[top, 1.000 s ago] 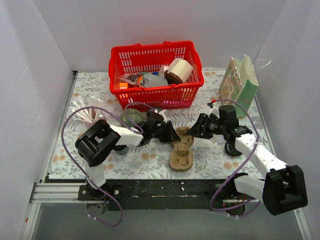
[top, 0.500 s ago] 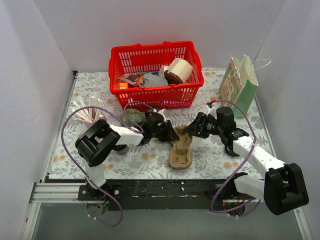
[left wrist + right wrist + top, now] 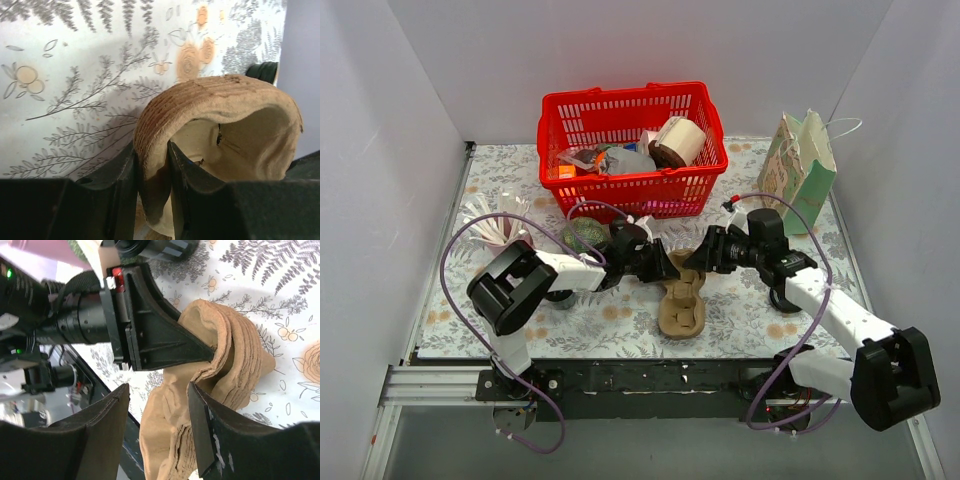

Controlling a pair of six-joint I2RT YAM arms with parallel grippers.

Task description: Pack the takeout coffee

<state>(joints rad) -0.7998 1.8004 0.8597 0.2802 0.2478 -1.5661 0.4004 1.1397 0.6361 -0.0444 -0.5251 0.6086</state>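
Pinching the raised rim of the brown pulp cup carrier [image 3: 682, 305], the left gripper [image 3: 665, 268] was narrowly closed on it. The carrier lay on the floral table [image 3: 620, 320]. The right gripper [image 3: 698, 262] faced it, jaws apart, gripping nothing.

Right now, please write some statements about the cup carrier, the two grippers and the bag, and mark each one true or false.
The left gripper is shut on the rim of the cup carrier. True.
The right gripper is shut tight. False: its jaws stand open at the carrier.
The carrier is inside the paper bag. False: it lies on the table.
The red basket holds several items. True.
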